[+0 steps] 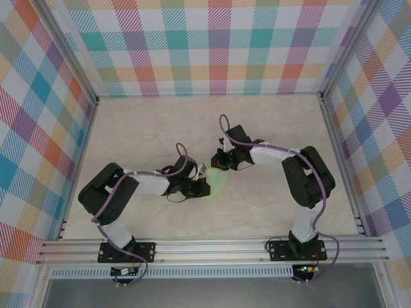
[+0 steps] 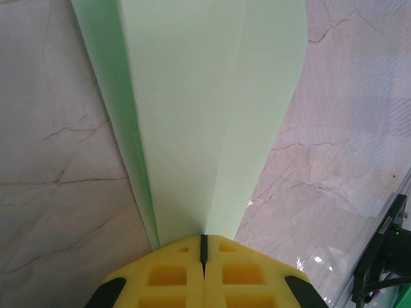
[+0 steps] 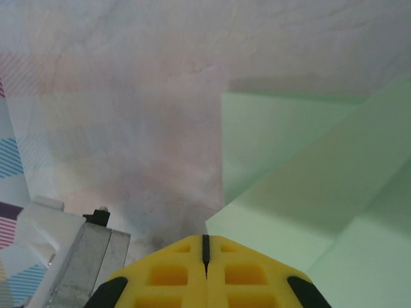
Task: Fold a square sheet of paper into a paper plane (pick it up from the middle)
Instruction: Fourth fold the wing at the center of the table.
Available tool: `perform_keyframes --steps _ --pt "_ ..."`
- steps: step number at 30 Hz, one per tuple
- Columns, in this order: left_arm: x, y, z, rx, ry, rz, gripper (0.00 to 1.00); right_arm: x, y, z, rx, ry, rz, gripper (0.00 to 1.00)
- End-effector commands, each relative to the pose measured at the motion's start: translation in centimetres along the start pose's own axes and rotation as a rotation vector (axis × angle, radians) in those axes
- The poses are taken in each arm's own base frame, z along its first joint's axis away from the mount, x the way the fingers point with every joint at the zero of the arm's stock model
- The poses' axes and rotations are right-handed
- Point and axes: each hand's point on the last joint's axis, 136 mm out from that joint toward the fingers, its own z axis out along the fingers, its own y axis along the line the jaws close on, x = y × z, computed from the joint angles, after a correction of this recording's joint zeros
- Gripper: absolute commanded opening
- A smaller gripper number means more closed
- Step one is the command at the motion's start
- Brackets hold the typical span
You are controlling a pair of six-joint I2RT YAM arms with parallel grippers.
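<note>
Left wrist view, left end effector (image 2: pixel 203 240) pinched on folded paper (image 2: pixel 205 115) stretching ahead, right end effector (image 3: pixel 205 240) closed beside it

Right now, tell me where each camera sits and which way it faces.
Top: above and behind the arms, looking down at the table; both arms show, left hand and right hand at the paper.
Left wrist: behind that hand, looking along its shut fingers at the paper.
Right wrist: behind that hand, looking along its shut fingers at the paper.
All three share the paper.
</note>
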Motion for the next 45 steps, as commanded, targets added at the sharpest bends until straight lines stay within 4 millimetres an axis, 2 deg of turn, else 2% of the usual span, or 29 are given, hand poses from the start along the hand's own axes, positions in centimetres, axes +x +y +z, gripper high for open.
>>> perform_keyframes --steps 1,6,9,12,15,17,22,28,33,35,42,45 --pt "4.2 5.8 0.0 -0.221 0.117 -0.085 0.0 1.2 -1.8 1.6 0.044 0.028 0.031 0.03" --pt "4.1 5.7 0.0 -0.221 0.114 -0.083 0.0 2.7 -5.0 3.4 0.115 0.061 0.071 0.01" --pt "4.2 5.7 0.0 -0.223 0.117 -0.083 0.0 3.0 -5.2 3.8 0.106 0.074 0.074 0.0" --pt "4.2 5.9 0.0 -0.228 0.12 -0.083 0.0 2.8 -4.7 2.7 0.116 0.053 0.055 0.0" --pt "4.3 5.8 0.0 -0.226 0.123 -0.083 0.0 2.0 -3.0 1.1 0.094 0.01 0.014 0.02" --pt "4.3 5.8 0.0 -0.226 0.126 -0.08 0.0 0.7 -2.2 0.2 0.102 -0.023 -0.007 0.03" --pt "4.5 6.0 -0.1 -0.232 0.13 -0.078 0.0 -3.3 -3.1 -1.5 0.131 -0.119 0.027 0.03" --pt "4.4 5.9 -0.2 -0.231 0.127 -0.077 0.0 -5.3 -2.8 -0.9 0.07 -0.124 0.029 0.02" --pt "4.3 5.8 -0.2 -0.229 0.123 -0.075 0.0 -5.4 -4.0 0.5 0.079 -0.096 0.069 0.01" --pt "4.4 5.9 -0.2 -0.234 0.128 -0.075 0.0 -5.0 -3.8 0.4 0.065 -0.091 0.072 0.02" --pt "4.7 6.0 0.0 -0.231 0.139 -0.074 0.0 -4.7 -7.8 1.8 0.166 -0.062 0.104 0.01" --pt "4.7 6.1 0.0 -0.235 0.137 -0.073 0.0 -4.7 -8.7 1.8 0.185 -0.078 0.132 0.02"
